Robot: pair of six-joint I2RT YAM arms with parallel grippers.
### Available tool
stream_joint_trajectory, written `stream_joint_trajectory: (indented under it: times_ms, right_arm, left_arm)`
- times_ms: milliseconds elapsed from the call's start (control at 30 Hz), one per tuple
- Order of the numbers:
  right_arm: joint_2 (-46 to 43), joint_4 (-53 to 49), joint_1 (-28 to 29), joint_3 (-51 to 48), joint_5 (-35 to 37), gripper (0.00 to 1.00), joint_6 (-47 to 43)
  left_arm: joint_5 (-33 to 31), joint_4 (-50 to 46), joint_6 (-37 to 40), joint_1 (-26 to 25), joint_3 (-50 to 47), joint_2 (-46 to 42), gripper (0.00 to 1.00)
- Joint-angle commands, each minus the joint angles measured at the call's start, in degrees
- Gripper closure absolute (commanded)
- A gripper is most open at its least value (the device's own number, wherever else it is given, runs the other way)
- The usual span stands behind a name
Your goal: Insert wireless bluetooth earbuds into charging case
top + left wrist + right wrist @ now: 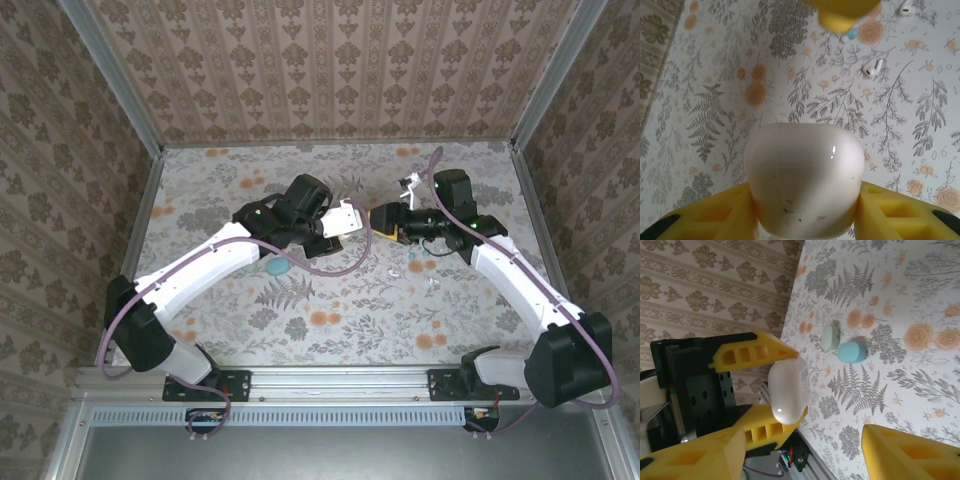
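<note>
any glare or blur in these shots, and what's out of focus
Left wrist view: a small glint on the white rounded item gripped by the left fingers; the right arm's finger at the top edge is blurred, the earbud sharp. Right wrist view: its own near fingers look soft, with a highlight on the white item. Top external view: even light, faint shadows.

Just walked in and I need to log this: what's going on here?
The left hand grips a white rounded box, lifted off the table. The right hand faces it with its fingers apart and nothing between them. The earbuds lie loose on the table. A teal item, beside a paler green piece, sits there too, not yet touched.
</note>
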Motion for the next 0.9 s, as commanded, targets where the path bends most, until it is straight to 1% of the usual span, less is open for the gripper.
stream_joint_trajectory:
  times_ms: [0,67,300,533,867]
  right_arm:
    - [1.47,6.64,0.86,-0.73,-5.34,0.38,3.74]
    - [2.31,8.40,1.27,-0.80,-5.98,0.39,4.89]
    - [4.95,9.12,2.92,0.27,-6.33,0.40,5.27]
    - [8.72,9.33,4.65,1.15,-6.83,0.45,5.00]
    - [11.37,8.81,5.88,1.87,-6.32,0.52,4.38]
  left_arm:
    - [3.29,1.04,1.71,-0.47,0.23,-2.30,0.54]
    - [3.87,0.74,1.44,-0.45,0.53,-2.39,0.54]
    - [4.03,0.72,1.14,-0.39,0.58,-2.48,0.54]
    - [3.17,0.29,1.60,-0.38,0.93,-2.02,0.54]
    - [2.39,0.19,1.56,-0.45,1.20,-1.79,0.54]
